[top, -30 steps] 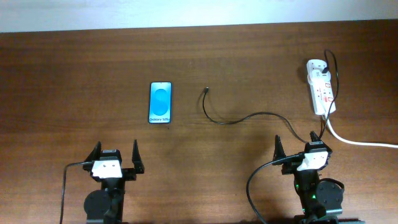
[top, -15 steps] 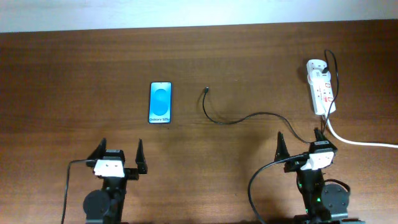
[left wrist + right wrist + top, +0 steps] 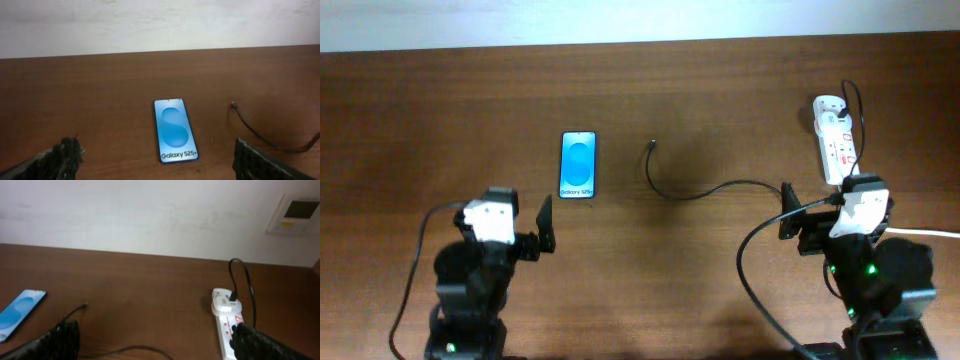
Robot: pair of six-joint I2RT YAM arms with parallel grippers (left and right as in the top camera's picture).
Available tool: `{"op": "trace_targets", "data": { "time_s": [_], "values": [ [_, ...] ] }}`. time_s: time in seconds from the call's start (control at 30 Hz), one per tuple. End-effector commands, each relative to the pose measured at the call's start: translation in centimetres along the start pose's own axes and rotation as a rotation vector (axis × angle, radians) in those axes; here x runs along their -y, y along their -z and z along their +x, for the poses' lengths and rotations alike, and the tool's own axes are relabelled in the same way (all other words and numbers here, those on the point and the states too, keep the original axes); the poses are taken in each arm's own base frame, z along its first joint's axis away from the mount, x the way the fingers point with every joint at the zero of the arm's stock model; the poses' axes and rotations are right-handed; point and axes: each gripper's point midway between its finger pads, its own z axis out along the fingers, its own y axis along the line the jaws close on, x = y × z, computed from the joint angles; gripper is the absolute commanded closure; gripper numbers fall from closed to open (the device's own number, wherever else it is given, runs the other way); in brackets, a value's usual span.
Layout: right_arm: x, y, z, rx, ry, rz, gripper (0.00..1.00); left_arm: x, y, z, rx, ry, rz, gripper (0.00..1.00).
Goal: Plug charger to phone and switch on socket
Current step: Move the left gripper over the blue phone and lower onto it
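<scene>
**Both arms advance, nothing gripped yet**

Brown wooden bench [image 3: 720,90] against a white wall carries all three things of the task, each lying free. The phone [image 3: 578,166] lies flat with its screen lit, ahead of the left claw [image 3: 510,215] and a little to its right. Its long axis runs away from the robot, and the short edge with the dark lettering is nearest that claw.

The charger [image 3: 665,192] curves across the middle of the bench. Its small plug tip lies to the right of the phone, well apart from it and pointing away from the robot. The rest of the cable trails rightward, past the right claw [image 3: 835,208], toward the socket [image 3: 836,145].

The socket lies just ahead of the right claw, also lengthwise away from the robot.

By my reckoning the left arm is nearer both the phone and the plug tip. The right arm is nearer the socket and its switches.

Both claws are spread fully wide and hold nothing.

Against the frame a second ago, both arms have reached forward from their bases and the right claw has come up close to the socket's near end. Phone, charger and socket have not shifted, and the claws are as wide as before.
</scene>
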Motion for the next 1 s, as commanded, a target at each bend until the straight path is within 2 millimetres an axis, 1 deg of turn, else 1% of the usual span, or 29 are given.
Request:
{"op": "trace_targets", "data": {
  "time_s": [0.0, 0.1, 0.23, 0.37, 0.5, 0.57, 0.67, 0.73, 0.8, 0.87, 0.97],
  "values": [
    [-0.2, 0.0, -1.5, -0.031, -0.004, -0.014, 0.01, 0.2, -1.4, -2.6, -0.054, -0.004, 0.03, 0.01],
    [-0.5, -0.5, -1.2, -0.09, -0.006, -0.03, 0.01, 0.1, -2.7, -3.4, -0.117, 0.004, 0.035, 0.01],
    [-0.6, -1.4, -0.6, -0.161, -0.009, -0.036, 0.01, 0.4, -4.7, -3.1, -0.276, 0.029, 0.069, 0.01],
    [-1.3, -2.0, -0.7, -0.205, -0.015, -0.082, 0.01, 0.2, -6.3, -3.2, -0.384, 0.037, 0.074, 0.01],
    [-1.7, -2.4, -0.6, -0.277, -0.022, -0.107, 0.02, 0.2, -7.4, -3.7, -0.48, 0.021, 0.09, 0.01],
    [-2.0, -2.7, -1.1, -0.314, -0.028, -0.124, 0.01, 0.1, -8.1, -3.8, -0.551, 0.019, 0.096, 0.01],
    [-2.6, -2.8, -2.8, -0.351, -0.039, -0.168, 0.02, 0.1, -8.7, -3.6, -0.621, 0.03, 0.1, 0.01],
    [-3.1, -2.9, -3.8, -0.391, -0.049, -0.199, 0.01, 0.1, -9.0, -3.0, -0.648, 0.034, 0.101, 0.01],
    [-4.1, -3.3, -4.5, -0.434, -0.068, -0.26, 0.02, 0.2, -9.1, -2.4, -0.669, 0.04, 0.107, 0.01],
    [-4.5, -4.0, -4.2, -0.454, -0.076, -0.282, 0.02, 0.4, -9.0, -2.2, -0.681, 0.05, 0.121, 0.01],
    [-4.7, -5.3, -3.0, -0.503, -0.088, -0.294, 0.02, 1.2, -9.7, -3.0, -0.638, 0.06, 0.167, 0.01]
  ]
}}
